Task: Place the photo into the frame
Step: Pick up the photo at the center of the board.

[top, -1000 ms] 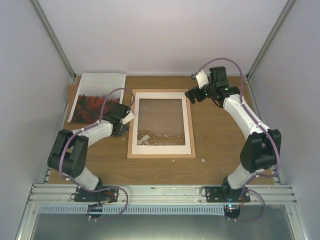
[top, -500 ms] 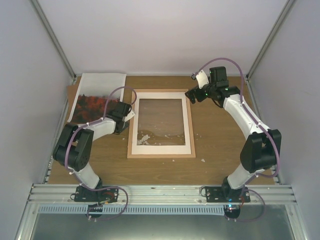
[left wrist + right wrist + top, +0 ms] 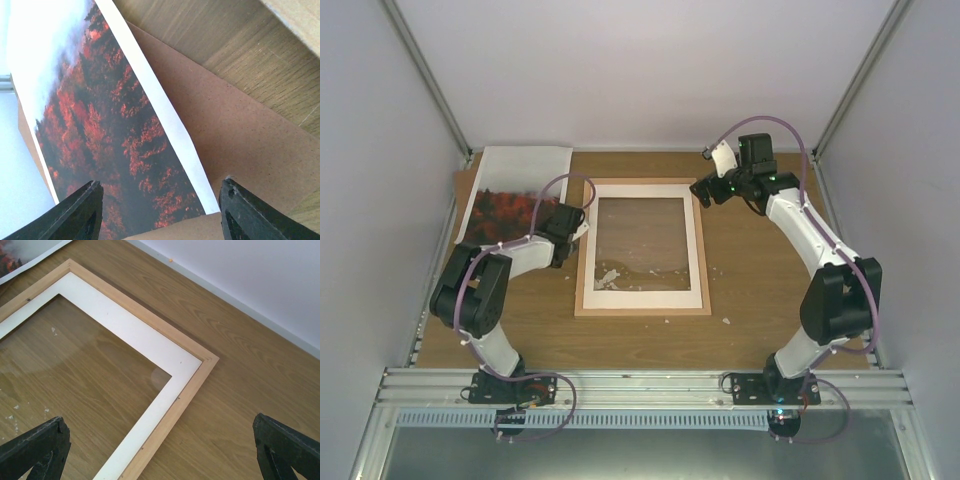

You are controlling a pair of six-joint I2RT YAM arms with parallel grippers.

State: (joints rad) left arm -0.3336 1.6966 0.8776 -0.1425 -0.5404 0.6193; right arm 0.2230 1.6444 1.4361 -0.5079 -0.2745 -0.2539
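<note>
Two grippers, both spread: left gripper (image 3: 160, 200) straddling near edge of photo (image 3: 100, 125), flat on brown board (image 3: 240, 145) left of frame (image 3: 186, 395); right gripper (image 3: 157, 440) above frame's far corner. Pinch white border only, lift level

You've got the frame (image 3: 642, 247) lying flat mid-table (image 3: 760, 290). The photo (image 3: 515, 190) is at its 10 o'clock, on top of a board (image 3: 463, 185) that pokes out past the photo's sides. Left gripper (image 3: 161, 182) is over the photo's 4 o'clock corner, right gripper (image 3: 159, 420) over the frame's 1 o'clock corner. Scraps (image 3: 608, 278) lie on the pane at 7 o'clock.
</note>
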